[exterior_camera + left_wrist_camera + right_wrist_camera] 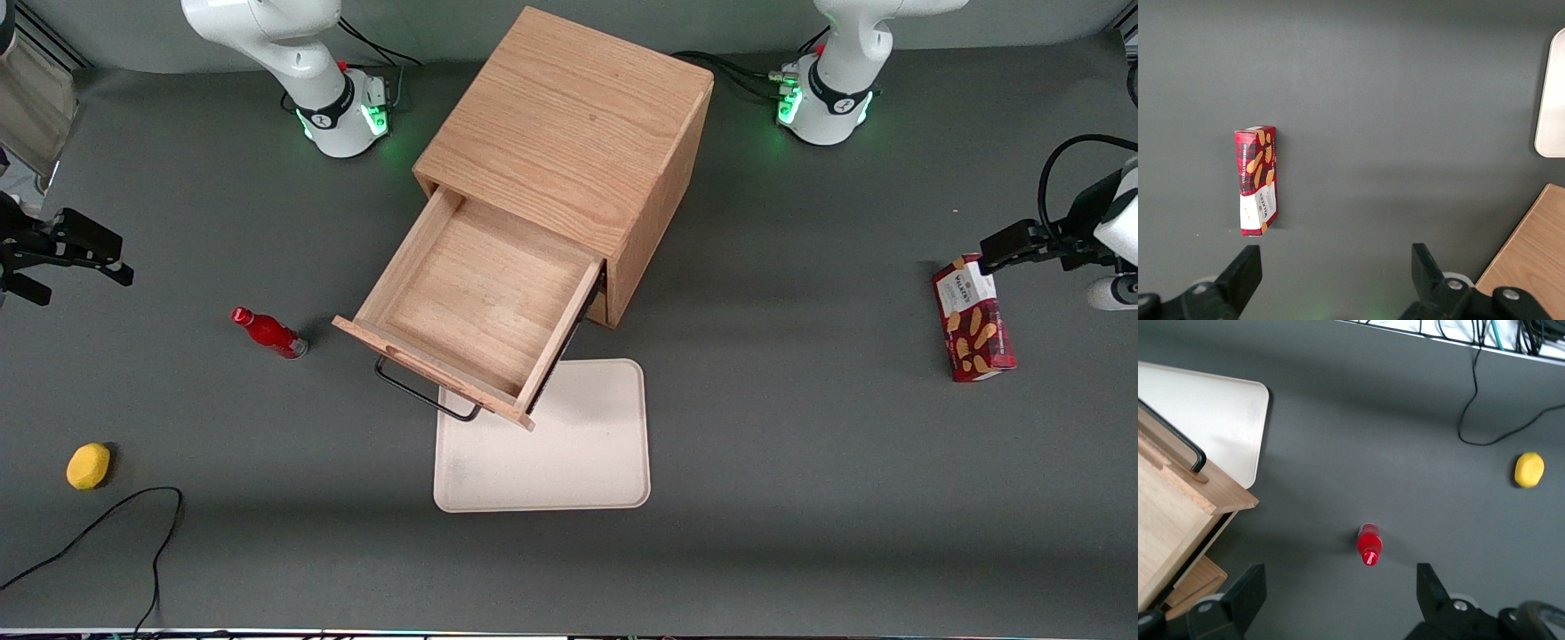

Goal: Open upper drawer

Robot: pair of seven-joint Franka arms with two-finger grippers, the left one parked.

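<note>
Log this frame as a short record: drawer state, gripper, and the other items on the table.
upper drawer: pulled far out of the oak cabinet, nothing in it, black wire handle untouched
gripper: at the working arm's end of the table, well clear of the drawer, jaws open, holding nothing
red bottle: upright, beside the drawer front
lemon: nearer the front camera than the bottle
white tray: partly under the open drawer
biscuit box: toward the parked arm's end

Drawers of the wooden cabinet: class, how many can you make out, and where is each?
2. The upper drawer is pulled out, empty, above the tray. The lower drawer sits shut under it, barely visible. The gripper is open, away at the working arm's end.
</note>
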